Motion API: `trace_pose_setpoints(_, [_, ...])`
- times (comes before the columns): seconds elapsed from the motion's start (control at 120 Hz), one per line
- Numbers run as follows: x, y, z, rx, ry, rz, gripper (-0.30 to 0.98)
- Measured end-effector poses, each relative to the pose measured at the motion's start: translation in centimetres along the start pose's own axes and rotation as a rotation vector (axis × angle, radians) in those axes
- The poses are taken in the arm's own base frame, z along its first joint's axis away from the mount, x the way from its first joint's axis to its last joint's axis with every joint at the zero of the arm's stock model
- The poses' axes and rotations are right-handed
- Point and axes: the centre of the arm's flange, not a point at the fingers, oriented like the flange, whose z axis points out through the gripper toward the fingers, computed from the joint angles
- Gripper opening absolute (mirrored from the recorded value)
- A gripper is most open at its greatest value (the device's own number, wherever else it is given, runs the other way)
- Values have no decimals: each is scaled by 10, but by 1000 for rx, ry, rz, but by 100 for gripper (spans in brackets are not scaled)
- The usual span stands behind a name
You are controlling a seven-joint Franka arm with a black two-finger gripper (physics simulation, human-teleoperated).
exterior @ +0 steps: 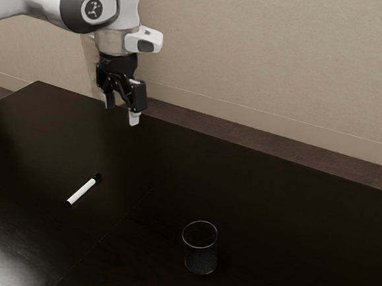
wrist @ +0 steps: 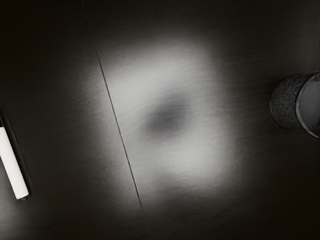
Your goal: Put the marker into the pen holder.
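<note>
In your exterior view, the open, empty gripper (exterior: pixel 122 113) hangs upper left, marker (exterior: pixel 82 191) lower left, pen holder (exterior: pixel 200 258) lower centre.

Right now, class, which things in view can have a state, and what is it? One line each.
Marker, lying on its side, outside the pen holder.
Pen holder, standing upright, mouth facing up.
Gripper, open, raised above the table.
</note>
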Motion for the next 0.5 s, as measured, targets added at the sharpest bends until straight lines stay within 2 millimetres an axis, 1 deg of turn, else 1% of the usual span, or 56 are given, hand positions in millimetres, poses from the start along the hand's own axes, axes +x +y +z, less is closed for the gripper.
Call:
trace_pose_setpoints(0.05, [0, 3, 0, 3, 11, 4, 69])
trace_pose_setpoints(0.092, [0, 3, 4, 3, 13, 0, 69])
trace_pose_setpoints(0.108, [-2, 1, 7, 4, 10, -4, 69])
trace_pose_setpoints(0.142, [-5, -5, 23, 7, -13, -14, 69])
trace_pose_setpoints(0.175, [-6, -15, 45, 4, -37, -32, 69])
trace_pose_setpoints(0.208, [-2, -29, 74, -7, -74, -60, 69])
trace_pose_setpoints(0.242, [3, -45, 110, -26, -110, -92, 69])
trace_pose_setpoints(0.292, [10, -72, 170, -46, -164, -144, 69])
trace_pose_setpoints(0.325, [5, -93, 207, -59, -188, -185, 69])
trace_pose_setpoints(0.367, [-7, -114, 245, -73, -202, -230, 69])
trace_pose_setpoints(0.4, [-16, -121, 266, -79, -202, -251, 69])
trace_pose_setpoints(0.425, [-20, -123, 278, -80, -193, -257, 69])
trace_pose_setpoints(0.458, [-22, -124, 289, -77, -173, -257, 69])
trace_pose_setpoints(0.5, [-24, -126, 297, -66, -140, -250, 69])
